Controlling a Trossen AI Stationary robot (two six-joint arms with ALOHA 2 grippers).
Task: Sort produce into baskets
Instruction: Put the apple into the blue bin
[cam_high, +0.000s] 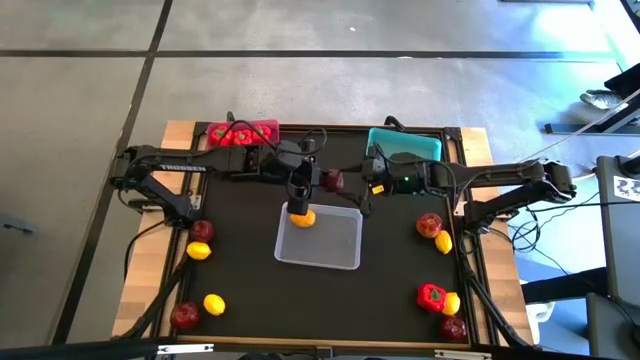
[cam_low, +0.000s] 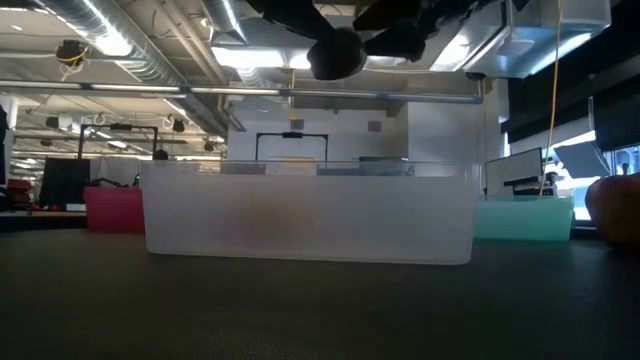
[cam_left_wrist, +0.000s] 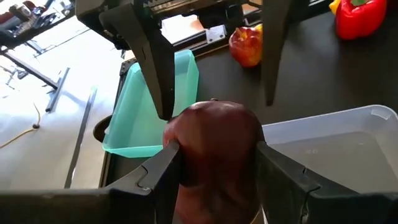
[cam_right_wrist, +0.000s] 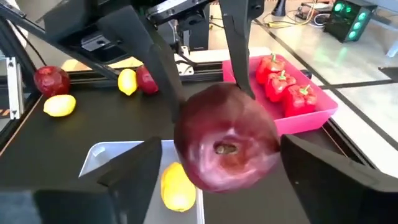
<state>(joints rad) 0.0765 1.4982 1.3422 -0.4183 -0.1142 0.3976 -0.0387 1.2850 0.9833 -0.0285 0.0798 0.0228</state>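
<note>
A black tabletop (cam_high: 240, 270) lies under me in a big open workshop with a pale floor around it. My left hand (cam_left_wrist: 216, 150) hangs over the middle of the mat, by the far edge of the clear grey basket (cam_high: 335, 250). It pinches a dark red apple (cam_left_wrist: 214, 134), one finger pressed on each flank. The apple is lifted clear of the mat.

My right hand (cam_right_wrist: 217, 155) faces it from the other side. Its fingers are spread to either side of the same apple, with a gap showing on both sides, so they do not grip it.

I judge this to be a pass between my hands. The left carries the apple and the right is placed to take it.

Further out, the grey basket holds one lemon (cam_high: 302, 216). The pink basket (cam_high: 270, 124) at the far left holds red peppers (cam_high: 235, 135). The teal basket (cam_high: 405, 143) at the far right looks empty, so I take it to be the apples' place.

Next, the right fingers must press together on the apple before the left ones let go. Then comes a short carry to the teal basket just behind. More apples, lemons and one pepper (cam_high: 431, 295) wait at both near corners.
</note>
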